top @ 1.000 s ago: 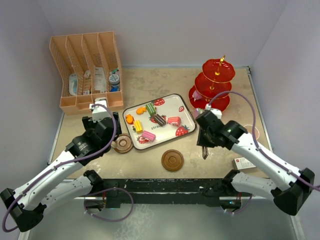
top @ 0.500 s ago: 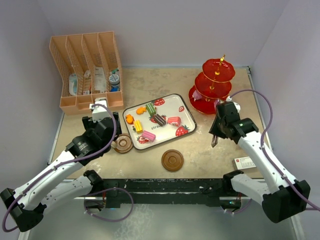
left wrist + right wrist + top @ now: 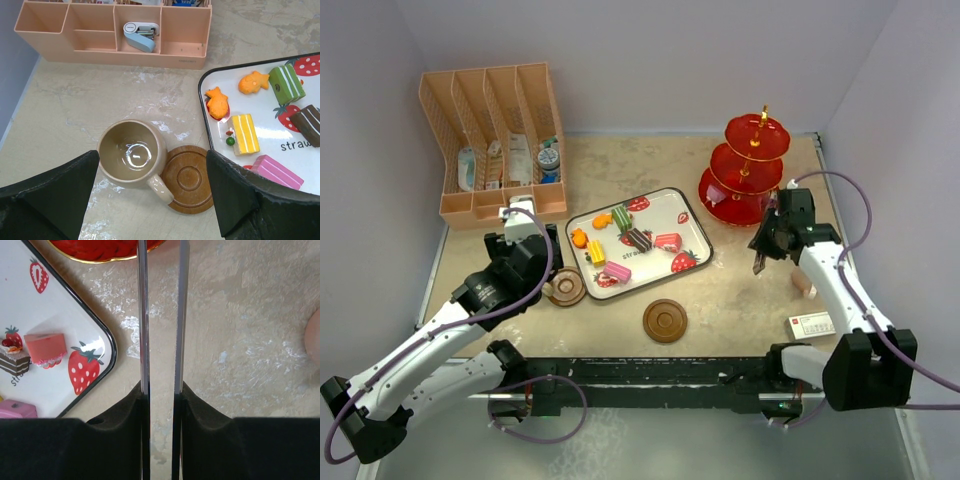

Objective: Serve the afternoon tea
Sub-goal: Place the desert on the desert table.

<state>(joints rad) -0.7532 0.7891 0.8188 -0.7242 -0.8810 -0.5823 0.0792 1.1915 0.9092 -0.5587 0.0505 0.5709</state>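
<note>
Not much served yet, I'd say. Most of the cakes (image 3: 638,238) sit on the tray (image 3: 660,210) mid-tabletop. The red stand (image 3: 744,165) in the far right corner has a pink cake on it. The tan mug (image 3: 131,156) stands just beside its saucer (image 3: 186,176), handle over the rim, not on it. The second saucer (image 3: 665,321) by the near edge is bare. Left jaws hang wide apart above the tan mug, touching nothing. Right jaws are clenched on the metal tongs (image 3: 142,315), which hold nothing I can see, between the tray and the pink mug (image 3: 804,286) near the right edge.
</note>
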